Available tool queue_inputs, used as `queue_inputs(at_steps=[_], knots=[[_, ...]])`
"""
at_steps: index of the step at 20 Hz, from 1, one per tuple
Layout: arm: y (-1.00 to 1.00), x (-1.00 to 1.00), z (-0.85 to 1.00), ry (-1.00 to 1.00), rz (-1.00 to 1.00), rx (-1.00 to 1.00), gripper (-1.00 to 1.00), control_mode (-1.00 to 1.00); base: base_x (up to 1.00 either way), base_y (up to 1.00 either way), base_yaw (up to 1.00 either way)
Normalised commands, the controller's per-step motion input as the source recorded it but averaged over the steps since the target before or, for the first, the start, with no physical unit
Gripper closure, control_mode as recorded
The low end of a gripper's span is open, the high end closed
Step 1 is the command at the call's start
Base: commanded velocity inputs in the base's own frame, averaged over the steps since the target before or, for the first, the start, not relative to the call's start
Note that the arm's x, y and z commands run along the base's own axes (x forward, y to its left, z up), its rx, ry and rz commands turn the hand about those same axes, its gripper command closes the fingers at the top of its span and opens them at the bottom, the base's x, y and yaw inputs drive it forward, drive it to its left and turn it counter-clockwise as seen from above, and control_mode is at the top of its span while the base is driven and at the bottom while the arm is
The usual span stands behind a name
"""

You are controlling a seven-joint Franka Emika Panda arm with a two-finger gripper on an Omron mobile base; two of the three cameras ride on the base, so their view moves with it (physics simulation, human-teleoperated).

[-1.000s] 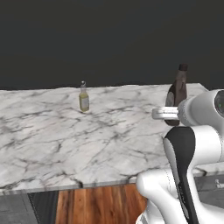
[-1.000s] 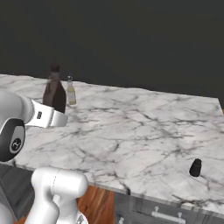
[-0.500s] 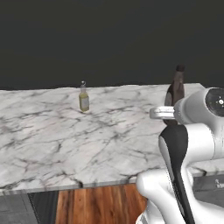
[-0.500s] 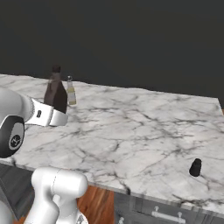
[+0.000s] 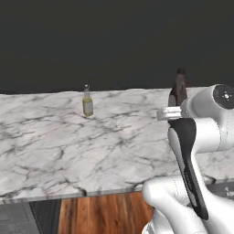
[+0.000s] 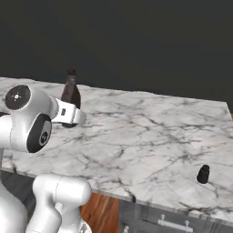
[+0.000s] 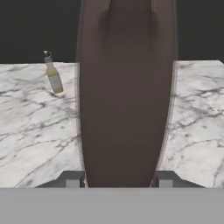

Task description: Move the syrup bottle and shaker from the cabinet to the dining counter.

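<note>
Left base view: syrup bottle (image 5: 178,90) at right of frame over the dining counter (image 5: 55,146), small yellowish bottle (image 5: 87,103) upper left.

Right base view: shaker (image 6: 203,174) already on the marble, lower right.

Hand view: gripper (image 7: 119,179) clamped on the bottle's body, both fingers (image 7: 72,178) against its sides. Looks rigid, smooth, likely slippery and top-heavy; a mid-body hold suits it.

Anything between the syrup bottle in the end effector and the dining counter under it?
Nothing visible. The syrup bottle sits in the end effector over bare dining counter; the yellowish bottle and the shaker stand well aside.
</note>
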Motion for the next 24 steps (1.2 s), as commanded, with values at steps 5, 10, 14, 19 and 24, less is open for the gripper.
queue_inputs(at_steps=[5, 10, 14, 19, 24], knots=[[-0.53, 1.00, -0.17, 0.11, 0.17, 0.00, 1.00, -1.00, 0.00, 0.00, 0.00], [-0.52, 0.99, -0.36, 0.02, 0.17, -0.01, 1.00, -1.00, 0.00, 0.00, 0.00], [-0.53, 0.82, -0.42, 0.00, 0.20, -0.03, 1.00, -1.00, 0.00, 0.00, 0.00], [-0.59, 0.48, -0.53, -0.08, 0.22, 0.00, 1.00, -1.00, 0.00, 0.00, 0.00], [-0.50, 0.11, -0.36, -0.09, 0.20, 0.00, 1.00, -1.00, 0.00, 0.00, 0.00]])
